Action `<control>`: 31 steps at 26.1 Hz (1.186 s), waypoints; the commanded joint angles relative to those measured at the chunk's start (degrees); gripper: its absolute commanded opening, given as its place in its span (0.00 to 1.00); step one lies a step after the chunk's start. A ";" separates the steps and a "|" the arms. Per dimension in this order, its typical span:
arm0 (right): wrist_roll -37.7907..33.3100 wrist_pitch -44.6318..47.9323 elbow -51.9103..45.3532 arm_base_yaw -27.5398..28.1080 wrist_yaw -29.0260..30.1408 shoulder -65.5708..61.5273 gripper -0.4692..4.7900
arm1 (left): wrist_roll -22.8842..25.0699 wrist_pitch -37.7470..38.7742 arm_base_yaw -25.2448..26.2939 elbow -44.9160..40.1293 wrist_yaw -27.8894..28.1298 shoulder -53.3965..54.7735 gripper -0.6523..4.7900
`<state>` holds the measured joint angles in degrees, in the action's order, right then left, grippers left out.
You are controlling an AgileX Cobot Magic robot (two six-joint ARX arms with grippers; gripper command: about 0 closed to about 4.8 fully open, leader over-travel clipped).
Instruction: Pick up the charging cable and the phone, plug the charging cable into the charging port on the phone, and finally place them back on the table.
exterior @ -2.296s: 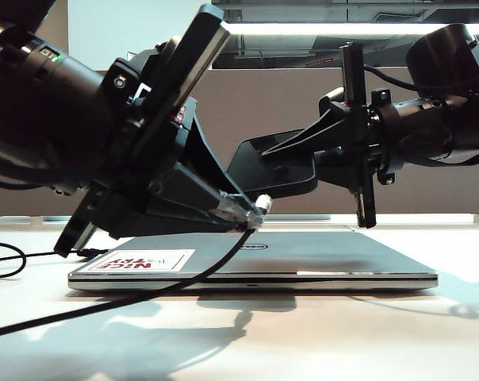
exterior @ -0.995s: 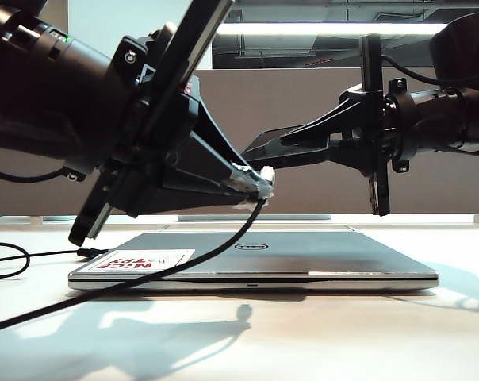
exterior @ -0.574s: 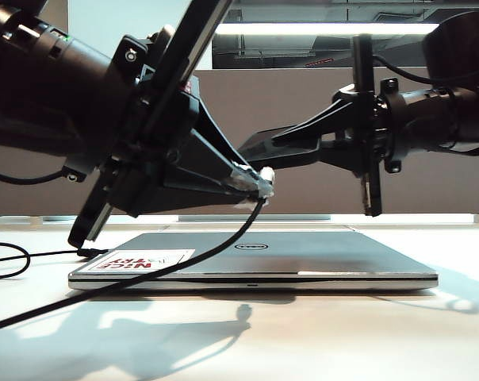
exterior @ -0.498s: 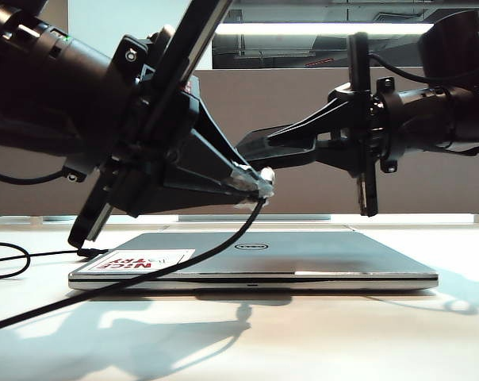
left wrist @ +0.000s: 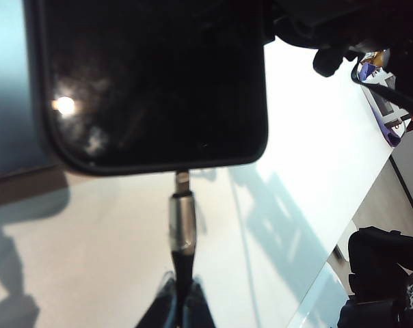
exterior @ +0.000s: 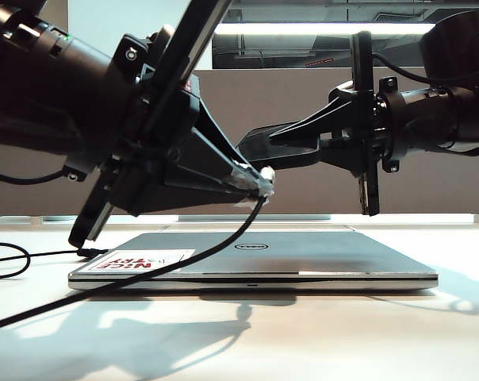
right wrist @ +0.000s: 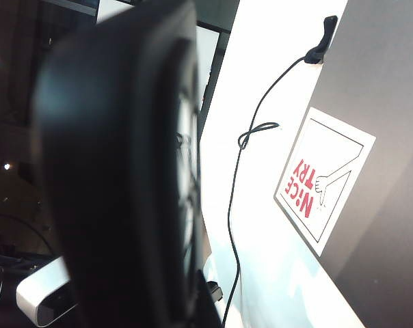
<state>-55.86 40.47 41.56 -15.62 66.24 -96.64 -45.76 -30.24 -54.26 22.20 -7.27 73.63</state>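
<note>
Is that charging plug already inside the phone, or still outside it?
Not fully in. In the left wrist view the charging cable, held by the left gripper, has its tip at the phone edge, metal still showing. The right gripper holds the phone.

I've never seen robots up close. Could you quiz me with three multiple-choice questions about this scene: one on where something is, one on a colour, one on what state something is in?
1. Where is the closed silver laptop?
A. Lying flat on the broad white table
B. Held up by a gripper
C. Standing upright against the divider

2. What colour is the lettering on the white sticker on the laptop?
A. Blue
B. Red
C. Green

3. What is the state of the black charging cable's silvery metal plug?
A. Lying on the table
B. Fully buried in the phone
C. Pinched in the left gripper, tip right at the flat black phone's short edge

Answers: 1 A, the exterior view shows it flat under both arms. 2 B, red letters in the exterior and right wrist views. 3 C, the left wrist view shows it; the right gripper holds the phone.
</note>
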 commanded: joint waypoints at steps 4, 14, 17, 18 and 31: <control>0.92 1.79 0.20 -0.04 1.46 0.39 0.08 | 0.07 -0.79 -0.02 0.20 0.15 -0.13 0.11; 2.58 1.75 0.20 -0.09 1.51 0.39 0.08 | 0.07 -0.81 0.00 0.20 0.15 -0.13 0.11; 2.54 1.75 0.20 -0.11 1.40 0.39 0.08 | 0.07 -0.81 0.02 0.20 0.15 -0.13 0.11; 2.51 1.75 0.20 -0.11 1.33 0.39 0.08 | 0.07 -0.79 0.02 0.20 0.15 -0.13 0.11; 1.18 1.75 0.20 -0.11 1.92 0.39 0.08 | 0.04 -2.43 0.02 0.20 0.15 -0.13 0.11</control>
<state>-54.52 40.47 41.56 -15.66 66.67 -96.64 -45.78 -30.87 -54.26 22.20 -7.29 73.63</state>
